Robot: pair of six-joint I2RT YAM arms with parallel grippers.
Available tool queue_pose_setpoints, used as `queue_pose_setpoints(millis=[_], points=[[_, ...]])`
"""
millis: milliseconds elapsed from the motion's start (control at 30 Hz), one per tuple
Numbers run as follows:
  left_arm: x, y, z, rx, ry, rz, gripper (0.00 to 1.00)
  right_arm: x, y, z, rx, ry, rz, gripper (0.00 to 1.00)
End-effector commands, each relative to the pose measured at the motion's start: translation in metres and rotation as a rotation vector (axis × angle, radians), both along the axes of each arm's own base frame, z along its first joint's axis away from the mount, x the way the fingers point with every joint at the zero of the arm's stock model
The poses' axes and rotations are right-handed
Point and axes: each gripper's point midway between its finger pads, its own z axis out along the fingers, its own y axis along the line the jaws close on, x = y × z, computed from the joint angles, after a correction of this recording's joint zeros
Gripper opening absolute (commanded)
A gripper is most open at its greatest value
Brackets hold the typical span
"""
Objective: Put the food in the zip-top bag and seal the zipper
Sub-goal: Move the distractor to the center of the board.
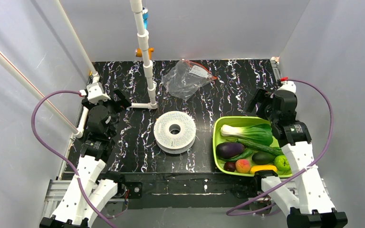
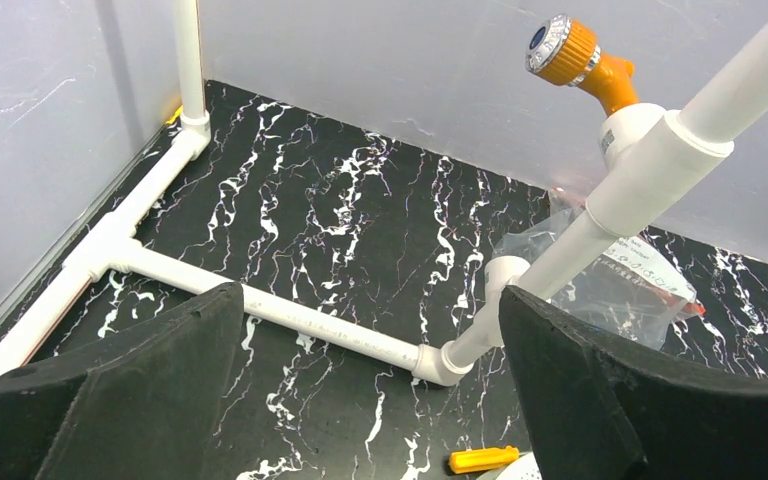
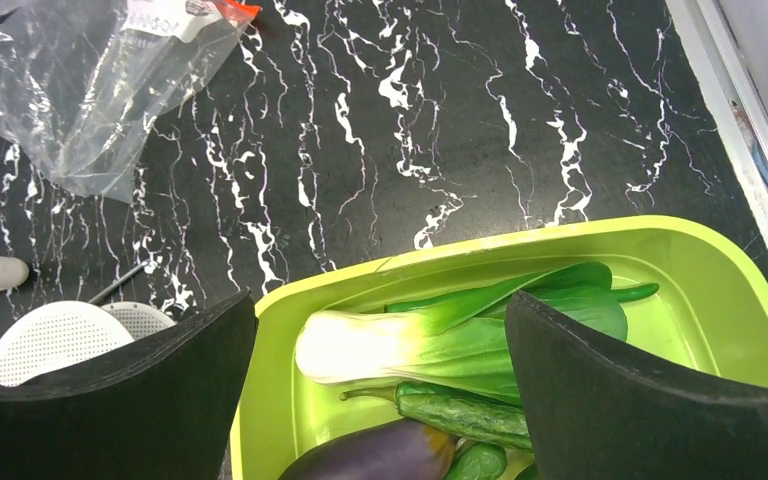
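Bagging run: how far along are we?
Done: nothing. The zip-top bag looks empty; bok choy, eggplant and the rest sit in the green tray. In hand: nothing; left hand and right hand are open, empty. Left: load everything, then seal the zipper.

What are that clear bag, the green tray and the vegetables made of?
The bag looks like thin clear plastic film: crinkled, glinting, see-through. The green tray seems moulded plastic, smooth with a soft sheen. The bok choy and eggplant look like glossy plastic or rubber toys, too uniform for real produce, though that's uncertain.
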Motion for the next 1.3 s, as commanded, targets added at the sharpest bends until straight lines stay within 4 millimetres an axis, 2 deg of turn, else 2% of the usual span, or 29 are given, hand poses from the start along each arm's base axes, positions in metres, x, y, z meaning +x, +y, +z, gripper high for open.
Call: queue_pose_setpoints(millis=[0, 367, 567, 700, 767, 800, 867, 1000, 1100, 1200, 1267], points=[[-0.002, -0.002, 0.02, -0.01, -0.041, -0.002, 0.99, 0.001, 0.001, 0.026, 0.006, -0.106, 0.01, 1.0], [0.0, -0.011, 0.015, 0.005, -0.02, -0.032, 0.99, -0.006, 0.001, 0.035, -0.003, -0.148, 0.025, 1.0], [-0.006, -0.04, 0.008, 0.038, 0.045, -0.094, 0.99, -0.008, 0.011, 0.037, 0.021, -0.143, 0.082, 1.0], [-0.025, -0.064, -0.045, -0.049, 0.268, -0.182, 1.0, -0.01, 0.017, 0.034, 0.027, -0.149, 0.119, 1.0], [-0.043, -0.073, -0.074, -0.095, 0.392, -0.231, 0.99, -0.012, 0.017, 0.03, 0.026, -0.144, 0.125, 1.0], [-0.052, -0.08, -0.085, -0.114, 0.431, -0.278, 1.0, -0.013, 0.018, 0.028, 0.027, -0.141, 0.132, 1.0], [-0.069, -0.095, -0.092, -0.153, 0.457, -0.388, 0.99, -0.014, 0.02, 0.026, 0.027, -0.145, 0.143, 1.0], [-0.107, -0.129, -0.069, -0.237, 0.38, -0.67, 0.99, -0.016, 0.023, 0.029, 0.035, -0.173, 0.161, 1.0], [-0.127, -0.153, -0.051, -0.331, 0.353, -0.831, 1.0, -0.017, 0.025, 0.032, 0.045, -0.189, 0.172, 1.0], [-0.135, -0.186, -0.043, -0.488, 0.379, -0.988, 1.0, -0.016, 0.029, 0.033, 0.062, -0.189, 0.185, 1.0], [-0.13, -0.205, -0.038, -0.595, 0.378, -1.042, 0.99, -0.016, 0.031, 0.032, 0.07, -0.185, 0.193, 1.0]])
